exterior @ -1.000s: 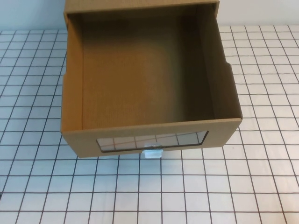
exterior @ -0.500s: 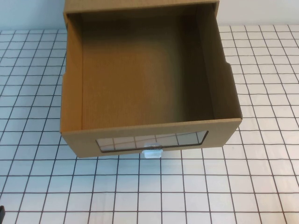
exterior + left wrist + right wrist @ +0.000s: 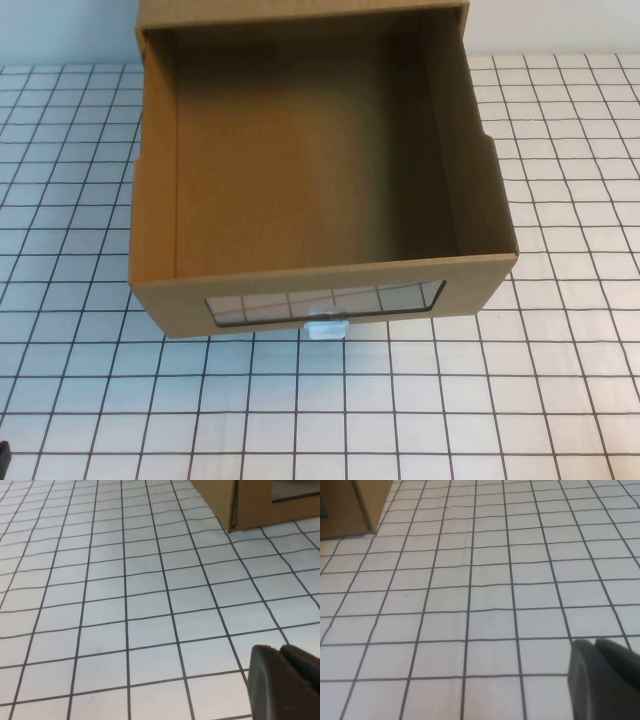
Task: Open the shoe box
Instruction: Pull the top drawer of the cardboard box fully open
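Note:
The brown cardboard shoe box (image 3: 320, 285) stands at the back middle of the table. Its drawer is pulled out toward me and is empty inside. The front wall has a clear window (image 3: 325, 303) and a small white pull tab (image 3: 328, 327) below it. My left gripper (image 3: 280, 651) is shut on nothing, low over the table near the front left; a box corner (image 3: 235, 505) shows far ahead of it. My right gripper (image 3: 594, 644) is shut and empty near the front right, with the box (image 3: 350, 505) far off.
The table (image 3: 450, 400) is white with a black grid. The box's outer sleeve (image 3: 300, 10) rises at the back edge. A dark sliver of the left arm (image 3: 3, 456) shows at the front left corner.
A dark sliver of the left arm has come into the front left corner of the high view. The box has not moved.

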